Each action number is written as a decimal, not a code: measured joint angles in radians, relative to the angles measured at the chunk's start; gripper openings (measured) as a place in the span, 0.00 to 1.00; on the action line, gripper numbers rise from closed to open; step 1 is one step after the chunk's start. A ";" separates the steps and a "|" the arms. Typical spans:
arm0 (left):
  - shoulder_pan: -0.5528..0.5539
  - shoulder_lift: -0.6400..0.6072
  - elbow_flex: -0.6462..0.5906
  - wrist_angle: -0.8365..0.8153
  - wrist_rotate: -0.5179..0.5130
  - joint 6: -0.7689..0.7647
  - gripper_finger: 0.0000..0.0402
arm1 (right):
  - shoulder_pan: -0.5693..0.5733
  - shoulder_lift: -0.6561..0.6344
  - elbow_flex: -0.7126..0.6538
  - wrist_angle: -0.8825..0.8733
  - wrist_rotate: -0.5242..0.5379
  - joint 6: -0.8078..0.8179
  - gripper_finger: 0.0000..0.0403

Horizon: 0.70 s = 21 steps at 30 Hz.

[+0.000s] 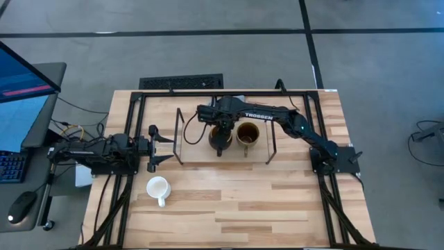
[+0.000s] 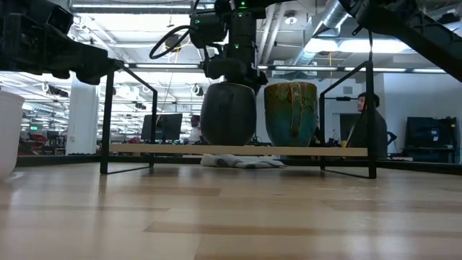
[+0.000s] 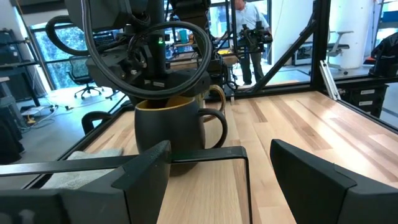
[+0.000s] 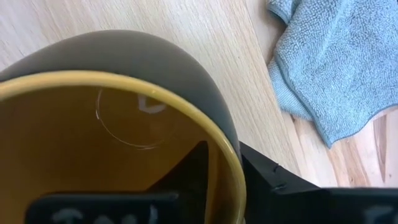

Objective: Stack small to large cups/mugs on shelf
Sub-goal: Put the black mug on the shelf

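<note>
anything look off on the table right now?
Only the white mug: it sits alone on the table, off the shelf, where both dark mugs already stand. Nothing spilled, tipped or broken.

A matt dark mug (image 4: 155, 68) with a glossy yellow glazed inside sits on the pale wooden board (image 2: 238, 149) of a rack framed in thin black metal wire (image 2: 107, 119). Beside it, a second mug (image 2: 291, 114) shows a shiny, streaked green-brown glaze. The table (image 1: 263, 201) is smooth, light butcher-block wood with a soft sheen. A grey-blue cloth (image 4: 336, 62) looks nubby and soft. A white mug (image 1: 158, 187) appears smooth and ceramic.
</note>
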 joint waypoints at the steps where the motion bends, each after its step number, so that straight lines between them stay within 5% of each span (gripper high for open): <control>1: 0.000 0.000 0.000 0.000 0.000 0.000 0.66 | 0.000 0.000 0.000 0.000 -0.001 0.000 0.25; 21: 0.000 0.000 0.000 0.000 0.000 0.000 0.66 | 0.006 0.000 0.000 0.000 -0.002 0.000 0.52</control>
